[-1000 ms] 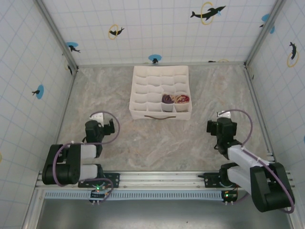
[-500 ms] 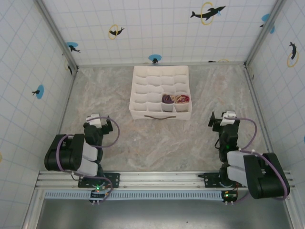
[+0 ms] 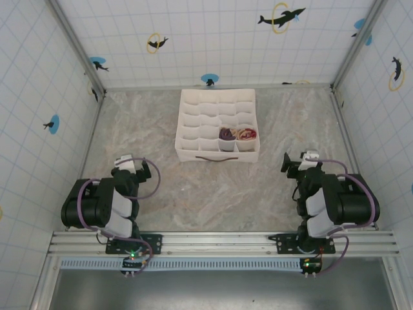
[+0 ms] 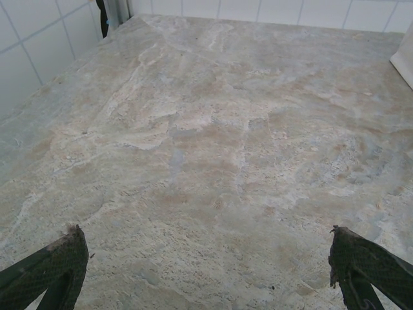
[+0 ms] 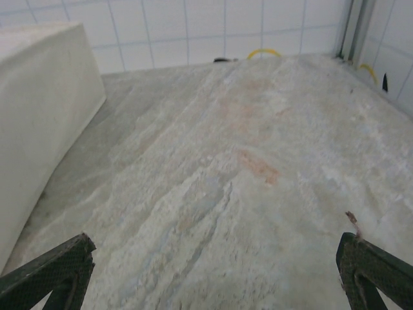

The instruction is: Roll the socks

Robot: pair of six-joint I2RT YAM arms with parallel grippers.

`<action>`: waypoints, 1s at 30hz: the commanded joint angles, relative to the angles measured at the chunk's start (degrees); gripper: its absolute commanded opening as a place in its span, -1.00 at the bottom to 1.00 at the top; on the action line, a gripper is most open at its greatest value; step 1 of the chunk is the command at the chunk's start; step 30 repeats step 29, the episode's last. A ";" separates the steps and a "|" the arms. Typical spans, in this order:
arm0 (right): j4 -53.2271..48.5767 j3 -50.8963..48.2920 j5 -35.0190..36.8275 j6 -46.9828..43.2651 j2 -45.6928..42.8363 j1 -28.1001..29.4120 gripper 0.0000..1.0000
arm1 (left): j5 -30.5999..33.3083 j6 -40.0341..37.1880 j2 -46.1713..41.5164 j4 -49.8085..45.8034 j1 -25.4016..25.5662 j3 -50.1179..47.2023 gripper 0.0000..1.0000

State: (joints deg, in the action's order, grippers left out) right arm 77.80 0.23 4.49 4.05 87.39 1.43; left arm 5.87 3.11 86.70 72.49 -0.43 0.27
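**Entry: sock job, present state**

1. Socks (image 3: 226, 134): two, both bundled into rolls. They sit inside the box (image 3: 187, 123), in the two right-hand cells of the second row from me as far as I can tell. The purple one is on the left and the beige one (image 3: 247, 134) is beside it.
2. Progress: I judge the job finished (rolled and stowed). By my reckoning nothing is left to roll.
3. Left jaws: spread wide and holding nothing. They sit low over the bare worktop (image 3: 129, 123), well short of the box and off its left front corner.
4. Right jaws: likewise released and empty, off the box's right front corner. The box wall (image 5: 39, 97) rises at the left of my right wrist view.
5. Arms: left arm (image 3: 97, 210) and right arm (image 3: 339, 206) are both folded in, well apart from the box.
6. Worktop: flat and matt, with a marbled beige-grey stone pattern.
7. Room: white gridded walls (image 3: 213, 39) stand beyond and to either side of the box, dotted with dolphin stickers (image 3: 281, 17) in blue or yellow rings.
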 commanded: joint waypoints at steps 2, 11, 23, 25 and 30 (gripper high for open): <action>-2.98 -1.13 3.07 1.74 0.09 -0.31 0.99 | 0.57 1.05 0.22 0.81 -0.45 -0.26 0.95; -5.31 -0.53 5.33 0.98 -0.63 0.96 0.99 | 0.19 1.24 0.20 0.54 -0.89 -0.05 0.95; -5.13 -0.56 5.30 1.04 -0.47 0.94 0.99 | 0.33 1.13 -0.04 0.83 -0.89 -0.27 0.95; -5.30 -0.49 5.12 1.12 -0.46 0.85 0.99 | 0.28 1.11 -0.04 0.88 -0.89 -0.27 0.95; -5.06 -0.76 8.04 1.81 -0.73 1.25 0.99 | 0.25 1.18 -0.09 0.86 -0.89 -0.18 0.95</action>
